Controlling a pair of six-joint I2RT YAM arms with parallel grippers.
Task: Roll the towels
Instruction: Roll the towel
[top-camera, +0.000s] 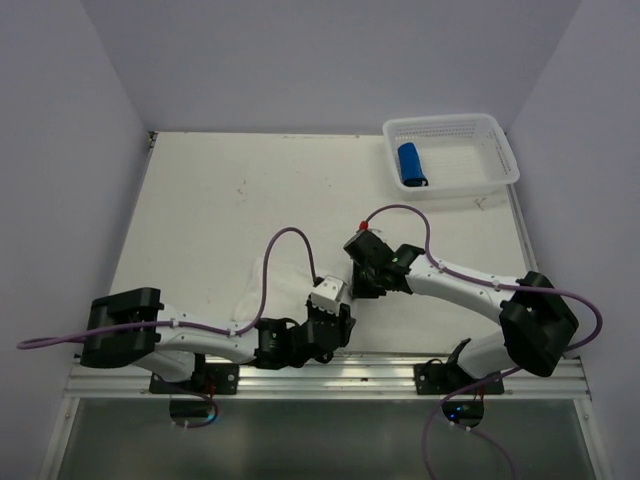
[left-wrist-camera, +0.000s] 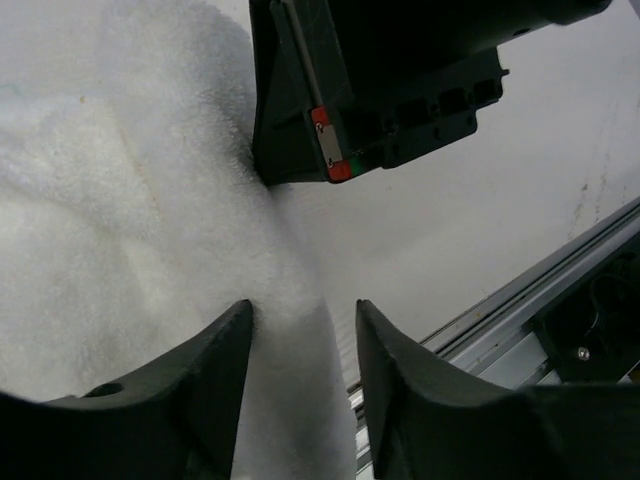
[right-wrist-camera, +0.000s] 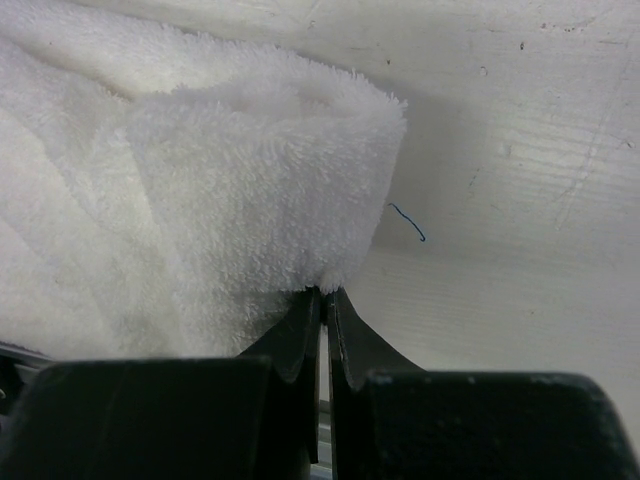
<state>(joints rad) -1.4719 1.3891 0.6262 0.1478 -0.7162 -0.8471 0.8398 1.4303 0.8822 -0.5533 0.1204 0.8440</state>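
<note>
The white towel (top-camera: 285, 290) lies bunched on the table between my two arms. It fills the left of the left wrist view (left-wrist-camera: 130, 200). My left gripper (left-wrist-camera: 303, 305) straddles a narrow fold of it with jaws apart, and a thin gap shows at the right finger. In the top view this gripper (top-camera: 330, 300) sits near the front rail. My right gripper (right-wrist-camera: 323, 292) is shut, its tips pinching the bottom edge of a folded-over lip of the white towel (right-wrist-camera: 200, 180). From above it (top-camera: 362, 262) is just behind the left one. The blue towel (top-camera: 411, 165) lies rolled in the basket.
A white perforated basket (top-camera: 500, 150) stands at the back right corner. The metal rail (left-wrist-camera: 520, 310) runs along the table's near edge, close to the left gripper. The right gripper's black body (left-wrist-camera: 380, 90) hangs just ahead of the left fingers. A blue thread (right-wrist-camera: 410, 225) lies on the table.
</note>
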